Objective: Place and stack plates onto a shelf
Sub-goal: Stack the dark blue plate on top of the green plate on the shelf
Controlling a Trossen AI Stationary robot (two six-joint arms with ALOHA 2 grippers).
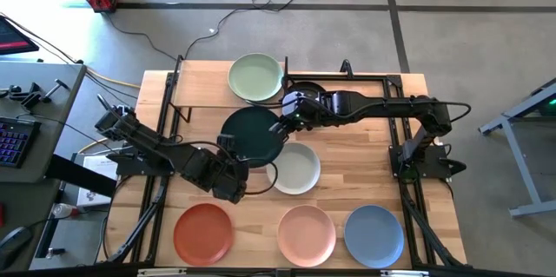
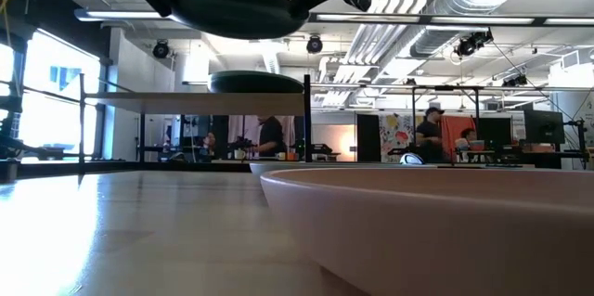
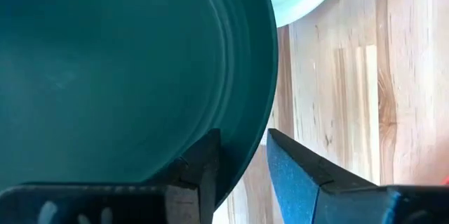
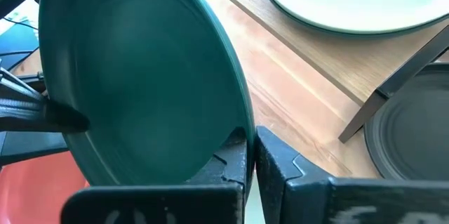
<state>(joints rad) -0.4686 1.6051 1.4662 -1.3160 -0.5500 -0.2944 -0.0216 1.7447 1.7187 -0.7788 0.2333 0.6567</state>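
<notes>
I have the teal plate (image 1: 252, 135) up off the bench (image 1: 365, 194), mid-scene, between my two hands. The right hand (image 1: 285, 121) is clamped tight on its right far rim; in the right wrist view the fingers (image 4: 235, 157) pinch the edge with no gap. The left hand (image 1: 233, 160) sits at the plate's near left edge with its fingers (image 3: 298, 168) spread apart; the rim runs between them, but I see daylight on one side, so it isn't gripping. From the low view the plate hangs well above the bench, level with the shelf top or higher.

The shelf (image 1: 204, 82) stands at the far left, carrying the green plate (image 1: 256, 77). A charcoal plate (image 1: 306, 93) lies just right of it, under the right arm. The white plate (image 1: 295, 168) lies on the bench just near-right of the teal one. The orange (image 1: 203, 233), pink (image 1: 307, 234) and blue (image 1: 373, 234) plates line the near edge.
</notes>
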